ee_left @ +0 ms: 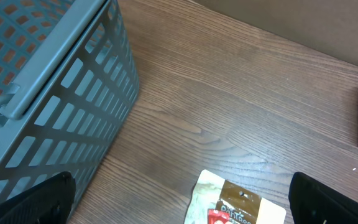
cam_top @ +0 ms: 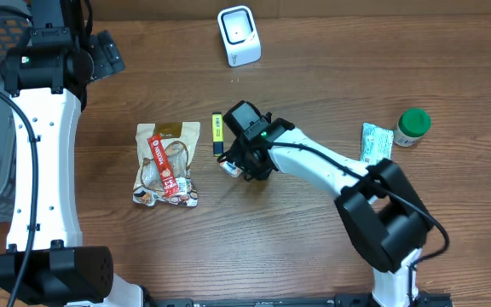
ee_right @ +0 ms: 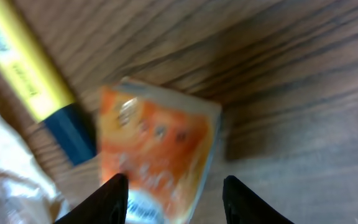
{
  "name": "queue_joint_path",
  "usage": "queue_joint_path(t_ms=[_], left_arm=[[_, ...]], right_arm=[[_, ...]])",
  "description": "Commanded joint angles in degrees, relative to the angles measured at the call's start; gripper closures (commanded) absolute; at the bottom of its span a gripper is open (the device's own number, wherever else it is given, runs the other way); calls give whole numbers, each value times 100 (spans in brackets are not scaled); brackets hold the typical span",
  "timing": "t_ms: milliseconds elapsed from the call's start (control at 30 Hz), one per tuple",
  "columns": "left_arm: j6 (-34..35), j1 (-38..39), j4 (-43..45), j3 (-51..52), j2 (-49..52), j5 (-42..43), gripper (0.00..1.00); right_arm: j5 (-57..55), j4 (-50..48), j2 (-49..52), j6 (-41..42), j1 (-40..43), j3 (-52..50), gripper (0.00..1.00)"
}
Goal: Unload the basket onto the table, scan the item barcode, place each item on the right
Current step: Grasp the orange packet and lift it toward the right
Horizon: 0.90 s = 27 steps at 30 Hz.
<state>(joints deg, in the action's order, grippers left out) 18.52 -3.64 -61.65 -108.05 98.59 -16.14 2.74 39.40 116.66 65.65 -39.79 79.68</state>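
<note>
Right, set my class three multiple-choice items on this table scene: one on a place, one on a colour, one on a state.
1. Where does the orange packet lie? A alone in a corner; B right beside the yellow marker; C stacked on a plate.
2. The lid of the small bottle is: A red; B green; C blue.
3. The left tool is: A open, holding nothing; B shut on a pen; C shut on a cup.
Answers: B, the right wrist view shows them side by side; B, seen from overhead; A, its fingers stand wide apart with nothing between.
</note>
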Motion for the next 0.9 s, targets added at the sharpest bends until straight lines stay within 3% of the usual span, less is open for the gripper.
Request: queue_joint_path(t_ms=[0,100,167,233,433,600,867], left_arm=[[81,4,15,-44,55,-76,0],[81,4,15,-44,55,-76,0],[81,4,15,-44,55,-76,0],[81,4,15,-44,55,-76,0],[81,4,15,-44,55,-79,0],[81,4,15,-44,55,-76,0],[81,4,15,-44,55,-76,0]], right_arm=[[-55,-103,219,42,11,-61,52],[-57,-103,258,39,11,-61,63],[-50,-90,258,35,11,-59,76],[-85,7,256,-96,22,-55,96],[254,595,-201,-1045,514,66,96],[1309,614,-940,-2319,1248,66,96],[4704,850,-1633,-4907,2730,66,96]])
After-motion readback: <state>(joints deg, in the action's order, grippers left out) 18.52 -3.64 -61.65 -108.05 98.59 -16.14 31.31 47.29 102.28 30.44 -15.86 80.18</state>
